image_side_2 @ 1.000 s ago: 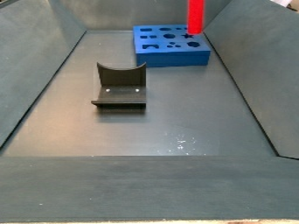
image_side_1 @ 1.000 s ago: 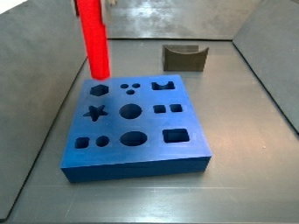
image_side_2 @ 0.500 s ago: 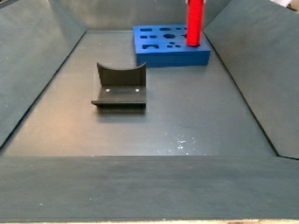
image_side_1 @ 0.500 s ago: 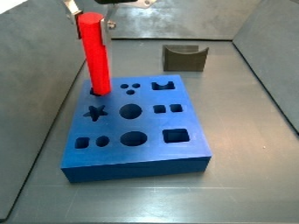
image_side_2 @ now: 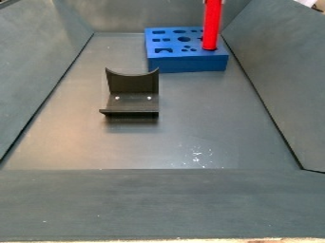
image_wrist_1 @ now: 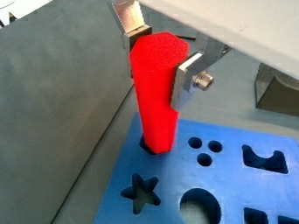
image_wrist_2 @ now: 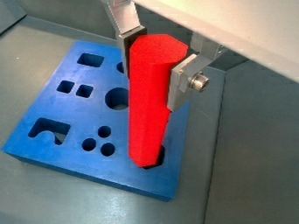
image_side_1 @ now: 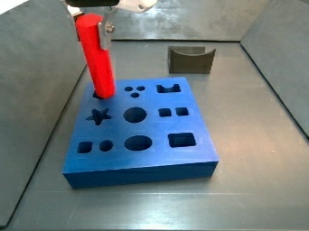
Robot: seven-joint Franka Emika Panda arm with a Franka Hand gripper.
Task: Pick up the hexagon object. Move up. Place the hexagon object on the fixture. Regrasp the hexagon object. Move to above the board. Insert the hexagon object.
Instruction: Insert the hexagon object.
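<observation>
Jaws of the gripper (image_wrist_1: 160,54) clamp the smooth red hexagon object (image_wrist_1: 158,96) (upright), its foot on top of the matte blue board (image_wrist_2: 70,131).

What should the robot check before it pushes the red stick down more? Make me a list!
1. The gripper holds the hexagon object near its top end, a silver finger on each side: ok.
2. The peg stands upright in a side view, with no clear lean: ok.
3. Its lower tip sits in the hole at a corner of the board, beside the star hole: no, it is on top, a little off the hole.
4. The peg's flats match the hole's sides: cannot tell, the peg hides the hole.
5. How deep the tip already sits: not in yet.
6. The fixture stands apart from the board, out of the way: ok.
</observation>
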